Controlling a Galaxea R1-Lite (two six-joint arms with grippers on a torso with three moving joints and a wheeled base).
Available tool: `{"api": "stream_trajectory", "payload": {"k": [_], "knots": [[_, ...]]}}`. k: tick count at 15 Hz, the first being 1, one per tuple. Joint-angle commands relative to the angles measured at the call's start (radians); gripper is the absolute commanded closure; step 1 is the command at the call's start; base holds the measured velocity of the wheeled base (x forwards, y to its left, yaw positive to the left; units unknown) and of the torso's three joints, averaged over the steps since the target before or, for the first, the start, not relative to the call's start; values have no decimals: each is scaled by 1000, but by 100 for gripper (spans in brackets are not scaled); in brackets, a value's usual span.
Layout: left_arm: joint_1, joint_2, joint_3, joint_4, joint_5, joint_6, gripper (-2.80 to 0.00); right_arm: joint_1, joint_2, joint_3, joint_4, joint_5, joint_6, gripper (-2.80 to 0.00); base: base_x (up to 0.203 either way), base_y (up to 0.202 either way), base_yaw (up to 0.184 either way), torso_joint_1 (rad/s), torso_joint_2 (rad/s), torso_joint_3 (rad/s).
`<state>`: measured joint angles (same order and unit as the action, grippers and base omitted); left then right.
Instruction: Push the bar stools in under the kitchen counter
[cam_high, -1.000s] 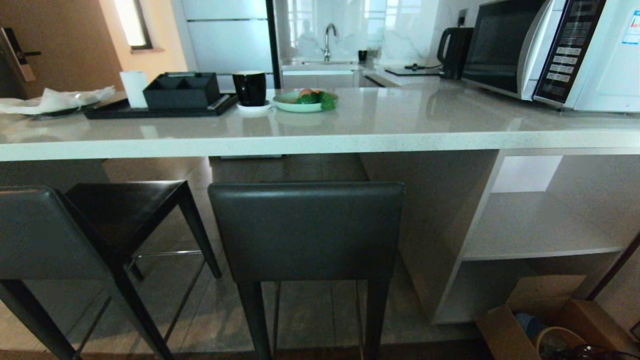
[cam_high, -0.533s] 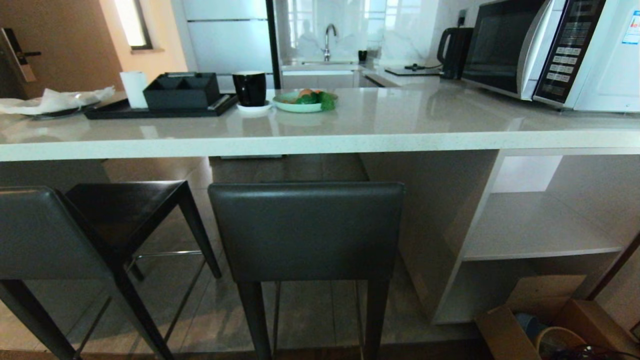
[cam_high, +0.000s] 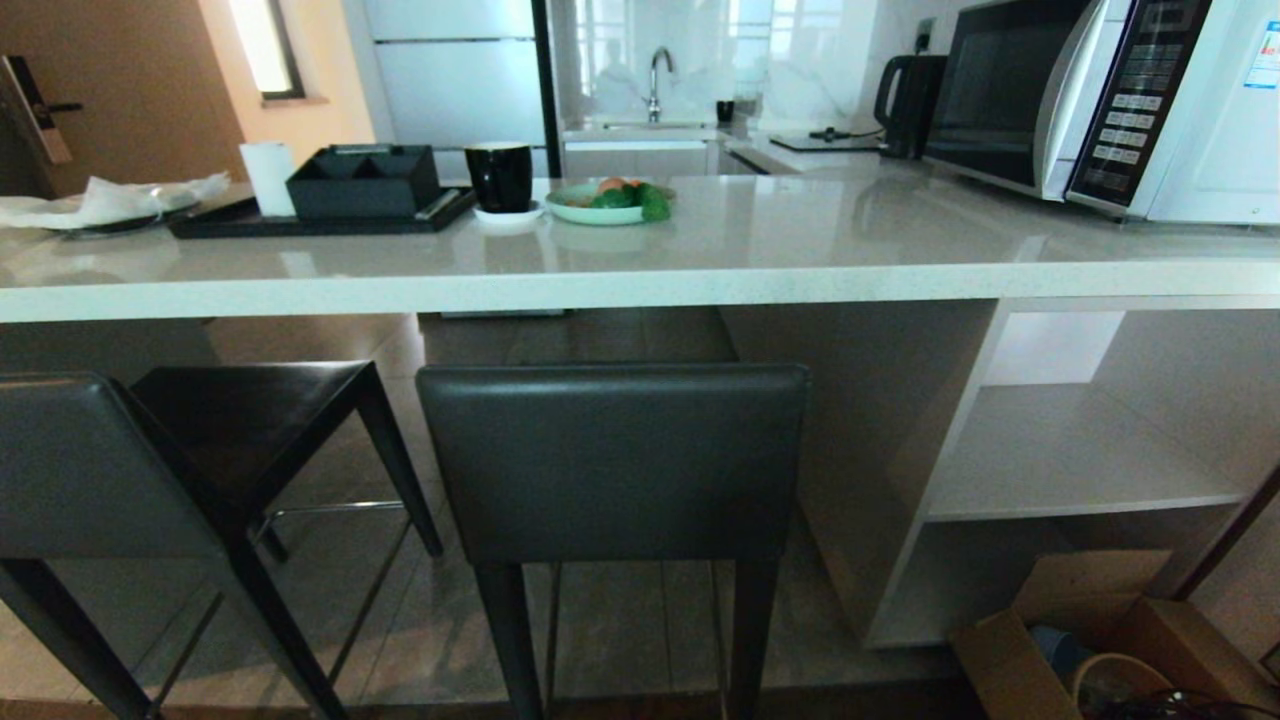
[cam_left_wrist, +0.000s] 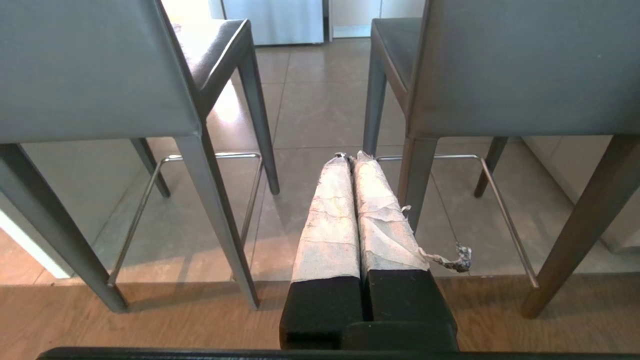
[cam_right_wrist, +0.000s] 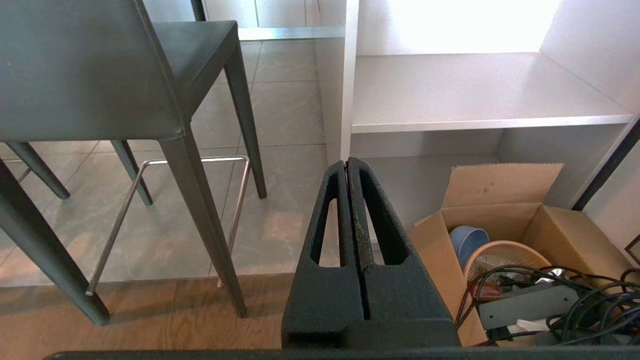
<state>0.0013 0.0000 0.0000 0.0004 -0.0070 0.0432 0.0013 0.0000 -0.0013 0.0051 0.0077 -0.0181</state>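
We see both bar stools (cam_high: 612, 462) standing just outside the kitchen counter (cam_high: 640, 285), the left one angled. Our left gripper (cam_left_wrist: 351, 159) and right gripper (cam_right_wrist: 347, 164) are pressed closed and empty. An off-centre push could pivot a stool into the slab panel. No legible writing; microwave (cam_high: 1100, 100) labels are unreadable.

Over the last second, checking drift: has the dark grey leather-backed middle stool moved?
No. The stool keeps its place beneath the pale stone counter's edge.
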Motion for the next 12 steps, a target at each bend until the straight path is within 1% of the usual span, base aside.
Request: {"api": "stream_trajectory", "payload": {"k": [1, 10, 12], "knots": [[0, 2, 0, 0, -1, 0, 0, 0, 0, 3, 2, 0, 0, 0, 0, 0, 0, 0, 0, 0], [0, 2, 0, 0, 2, -2, 0, 0, 0, 3, 2, -2, 0, 0, 0, 0, 0, 0, 0, 0], [0, 2, 0, 0, 2, -11, 0, 0, 0, 3, 3, -2, 0, 0, 0, 0, 0, 0, 0, 0]]}}
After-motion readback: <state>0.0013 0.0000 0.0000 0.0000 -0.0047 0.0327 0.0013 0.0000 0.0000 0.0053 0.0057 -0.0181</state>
